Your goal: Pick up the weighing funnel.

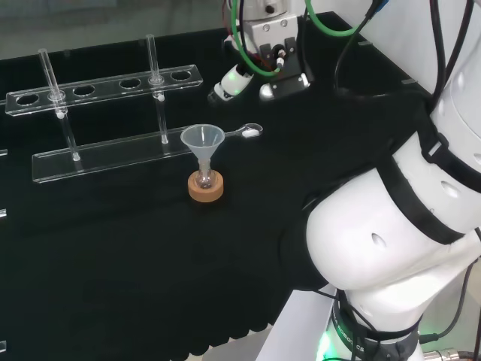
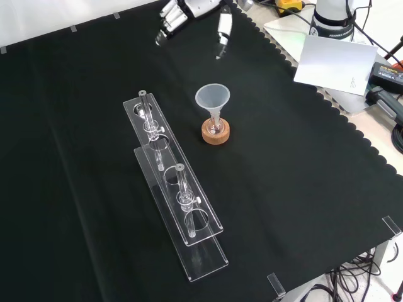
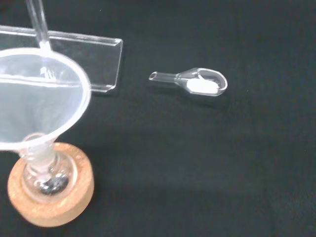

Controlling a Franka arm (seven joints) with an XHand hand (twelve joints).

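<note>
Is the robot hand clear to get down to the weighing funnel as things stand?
Probably yes. The weighing funnel lies alone on bare cloth, apart from the funnel and the rack, and the robot hand hangs open near it with nothing between.

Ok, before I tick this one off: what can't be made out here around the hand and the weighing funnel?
- Hand, front view: palm cut off by the top edge; fingers look relaxed.
- Hand, head view: mostly hidden by its wrist mount.
- Weighing funnel, wrist view: white content in its scoop, kind unclear.
- Small flask, wrist view: dark specks inside, blurred through glass under the funnel.
</note>
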